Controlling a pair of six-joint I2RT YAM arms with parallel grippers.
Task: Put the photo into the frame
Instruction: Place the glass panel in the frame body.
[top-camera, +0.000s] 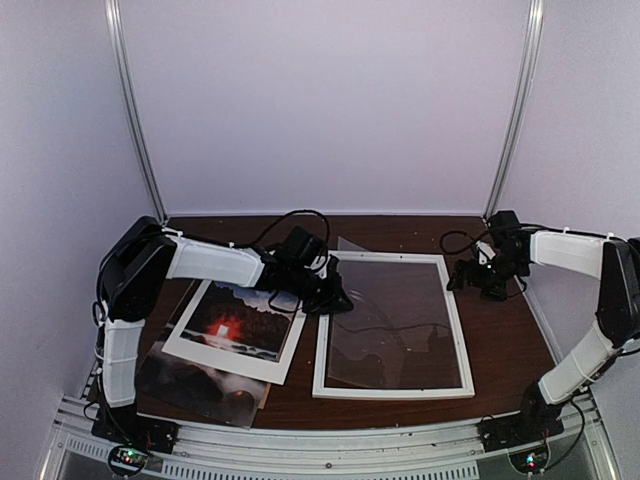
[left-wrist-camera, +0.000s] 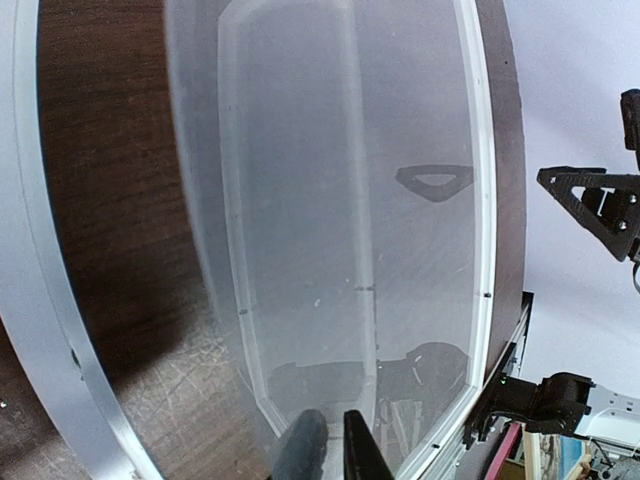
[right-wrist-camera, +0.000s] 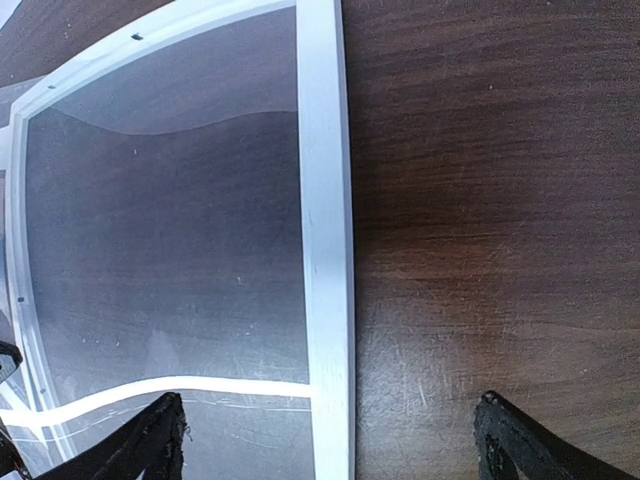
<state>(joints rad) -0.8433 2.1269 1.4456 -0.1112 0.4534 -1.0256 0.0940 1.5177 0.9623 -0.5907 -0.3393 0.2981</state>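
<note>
The white frame (top-camera: 390, 392) lies flat at mid-table with a clear sheet (top-camera: 385, 320) resting askew in it. The photo (top-camera: 228, 325), with its red sun, lies to the left under a white mat (top-camera: 283, 352); its dark lower part sticks out below. My left gripper (top-camera: 335, 300) sits at the frame's far left corner. In the left wrist view its fingers (left-wrist-camera: 300, 455) stand almost together over the sheet's (left-wrist-camera: 300, 200) corner, and a hold is unclear. My right gripper (right-wrist-camera: 335, 445) stands open astride the frame's right rail (right-wrist-camera: 325, 250), holding nothing.
A brown backing board (top-camera: 263, 398) peeks out under the photo. The dark wooden table (top-camera: 505, 340) is walled by white panels behind and at both sides. A metal rail (top-camera: 330, 445) runs along the near edge by the arm bases.
</note>
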